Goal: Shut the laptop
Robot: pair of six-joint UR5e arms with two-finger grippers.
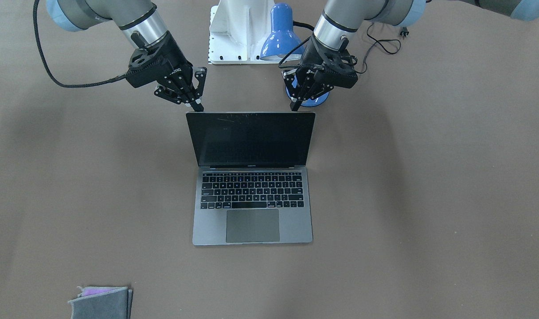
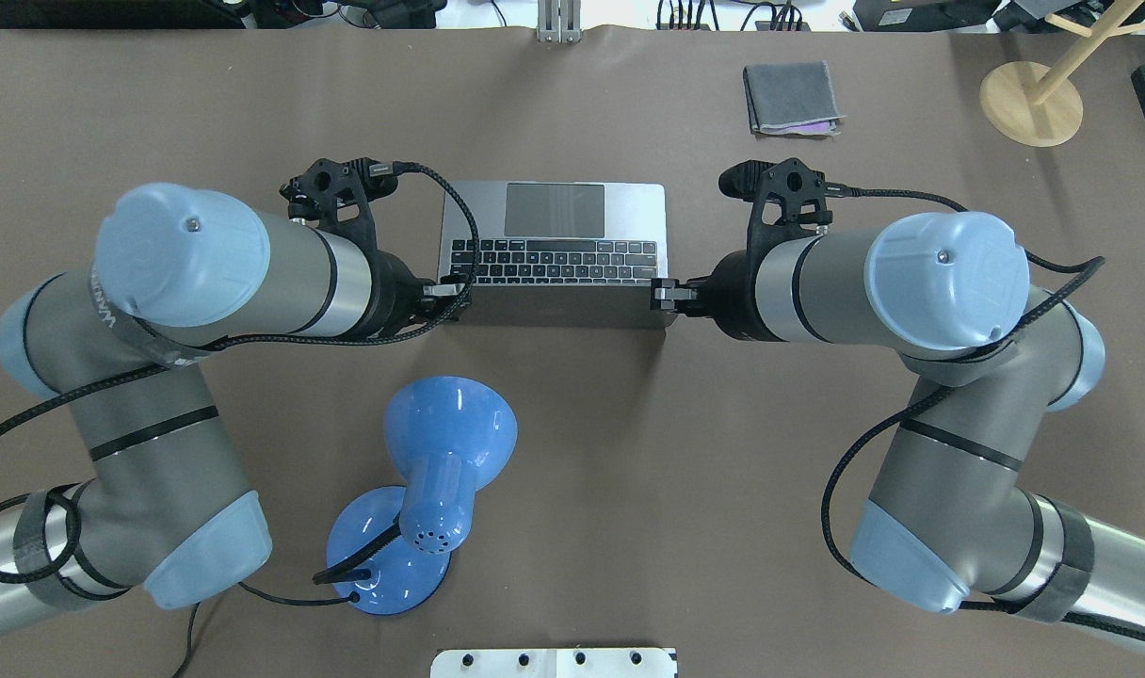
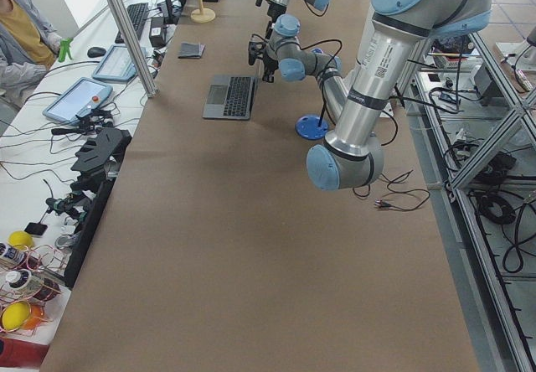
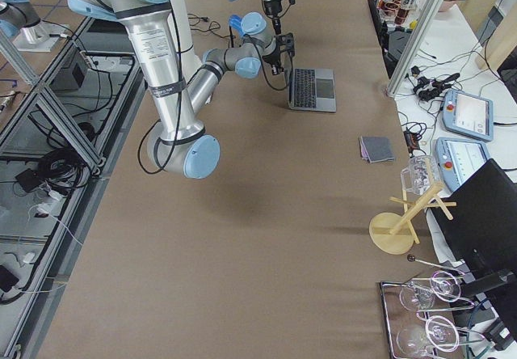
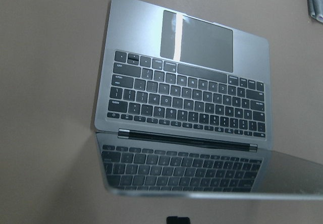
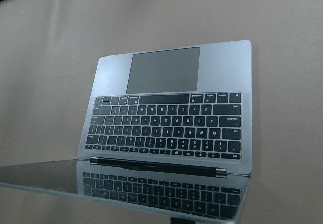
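Observation:
The space-grey laptop (image 1: 251, 221) stands open in the middle of the table, its black screen (image 1: 251, 138) raised and facing away from me. Its keyboard shows in the overhead view (image 2: 558, 309). My left gripper (image 1: 295, 105) is shut, its tip at the lid's top corner on my left; it also shows in the overhead view (image 2: 450, 292). My right gripper (image 1: 198, 106) is shut, its tip at the other top corner; it also shows in the overhead view (image 2: 665, 294). Both wrist views look down over the lid edge onto the keyboard (image 5: 186, 100) (image 6: 166, 128).
A blue desk lamp (image 2: 441, 461) lies behind the laptop on my left side, its cable (image 1: 380, 42) trailing. A folded grey cloth (image 2: 791, 97) lies beyond the laptop on the right. A wooden stand (image 2: 1029, 102) is at the far right. A white mount (image 1: 234, 31) sits at the robot's base.

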